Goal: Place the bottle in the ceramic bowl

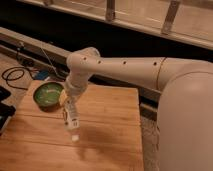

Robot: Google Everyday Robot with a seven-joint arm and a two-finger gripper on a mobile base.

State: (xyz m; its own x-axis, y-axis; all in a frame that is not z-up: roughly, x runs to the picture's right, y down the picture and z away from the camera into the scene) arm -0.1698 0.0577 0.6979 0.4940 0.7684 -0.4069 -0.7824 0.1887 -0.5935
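Note:
The ceramic bowl (48,94) is dark green with a lighter mottled inside and sits at the far left of the wooden table (110,135). The white arm reaches in from the right, and my gripper (69,106) hangs over the table just right of the bowl. It is shut on the bottle (71,121), a slim clear bottle with a whitish label that hangs cap down, slightly tilted, above the wood. The bottle's lower end is to the right of and nearer than the bowl.
Black cables (15,75) lie on the floor to the left behind the table. A metal rail and dark wall (140,30) run along the back. A dark object (4,112) sits at the table's left edge.

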